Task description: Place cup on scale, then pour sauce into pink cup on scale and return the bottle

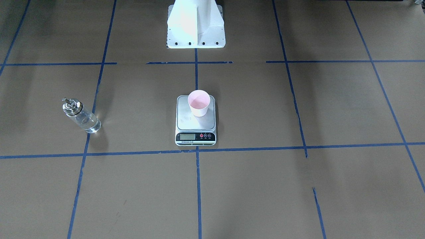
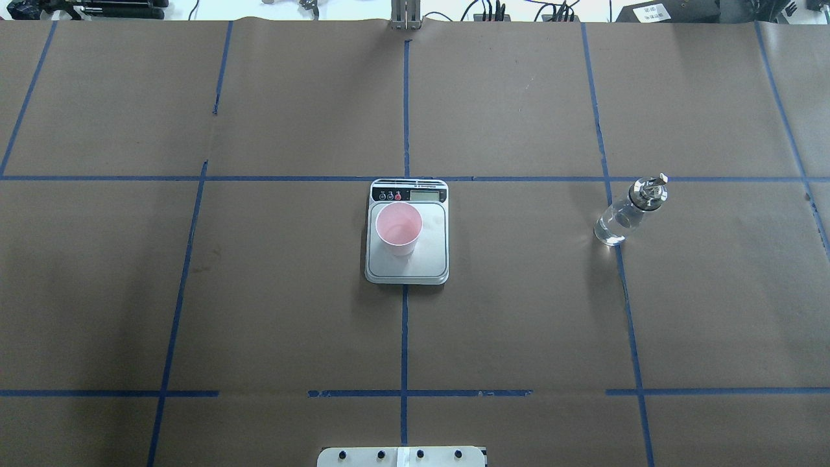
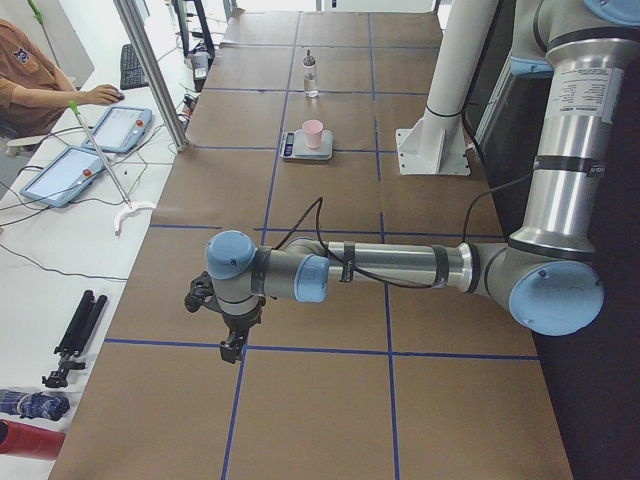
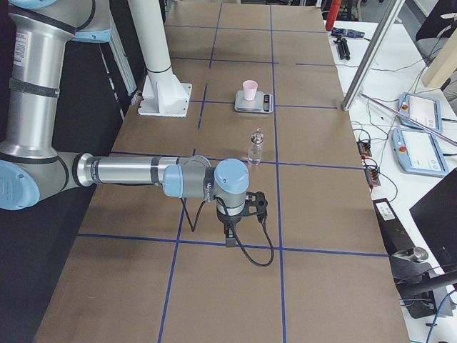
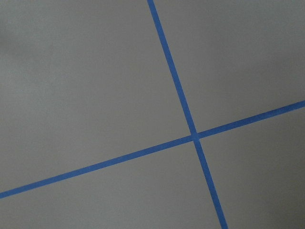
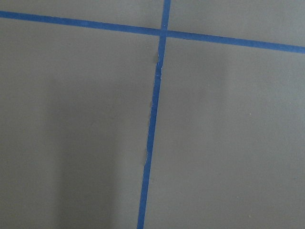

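Left gripper (image 3: 232, 345) hangs off the near arm in the left side view, pointing down well above the brown paper close to a crossing of blue tape (image 3: 240, 347). Fingers spread or pressed together? Can't tell from this angle, and its wrist camera gives only paper and a tape cross. Nothing seems to be carried.

Over to the right gripper (image 4: 230, 239): same story in the right side view, nose down over a tape line, cable looping off it in the air. I can't tell how its fingers are set either, and its wrist camera shows bare paper and tape.

Now the middle of the table, overhead view. The scale (image 2: 428, 256) lies flat across the centre tape line, with its display strip at its 12 o'clock edge. The cup (image 2: 399, 227) stands upright on the steel platform, a touch toward 9 o'clock from the middle, mouth open and pink inside.

The bottle (image 2: 622, 217) is out at 3 o'clock from the scale, well apart, standing upright on a tape line with its silver cap on. Clear sauce (image 2: 611, 230) shows through the glass.

The white robot base (image 2: 402, 457) sits at 6 o'clock from the scale. In the left side view, a person's hand (image 3: 100, 95) rests at a side bench.
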{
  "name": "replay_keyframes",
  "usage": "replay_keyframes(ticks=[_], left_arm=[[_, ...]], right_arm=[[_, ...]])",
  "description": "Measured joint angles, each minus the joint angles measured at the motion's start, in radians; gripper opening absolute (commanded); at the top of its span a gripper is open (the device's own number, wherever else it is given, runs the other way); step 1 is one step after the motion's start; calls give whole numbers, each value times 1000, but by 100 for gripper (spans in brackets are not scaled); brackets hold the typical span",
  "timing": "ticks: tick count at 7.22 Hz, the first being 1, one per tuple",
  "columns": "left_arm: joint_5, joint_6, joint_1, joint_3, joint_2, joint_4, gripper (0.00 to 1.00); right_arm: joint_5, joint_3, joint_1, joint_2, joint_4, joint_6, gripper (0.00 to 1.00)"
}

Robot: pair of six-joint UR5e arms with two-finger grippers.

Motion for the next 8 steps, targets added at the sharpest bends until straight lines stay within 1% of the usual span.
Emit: replay_keyframes(ticks=[2, 5, 8], left_arm=[[-1, 0, 1, 0, 11, 5, 100], [-6, -12, 2, -2, 17, 6, 100], [-14, -200, 2, -1, 19, -3, 100]], right_arm=[[12, -41, 0, 1, 3, -1, 100], [14, -38, 0, 7, 6, 35, 100], [12, -40, -1, 14, 6, 46, 100]])
